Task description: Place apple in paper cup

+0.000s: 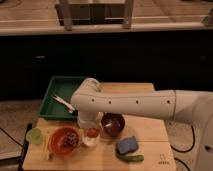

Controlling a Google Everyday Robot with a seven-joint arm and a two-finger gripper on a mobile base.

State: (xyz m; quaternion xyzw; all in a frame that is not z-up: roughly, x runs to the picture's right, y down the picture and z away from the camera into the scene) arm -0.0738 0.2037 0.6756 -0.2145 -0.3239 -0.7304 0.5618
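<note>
The apple (93,132) is a small orange-red fruit sitting at the top of the short white paper cup (90,141), within its rim, at the front middle of the wooden table. My gripper (89,122) hangs from the white arm (130,104) straight above the cup and apple. The arm hides most of the gripper. I cannot tell whether the gripper still touches the apple.
An orange bowl (64,140) with dark contents stands left of the cup and a dark maroon bowl (113,124) right of it. A pale green cup (35,135) is at the far left. A green tray (59,92) holds a white utensil (64,103). A blue sponge (127,145) and a green vegetable (133,158) lie front right.
</note>
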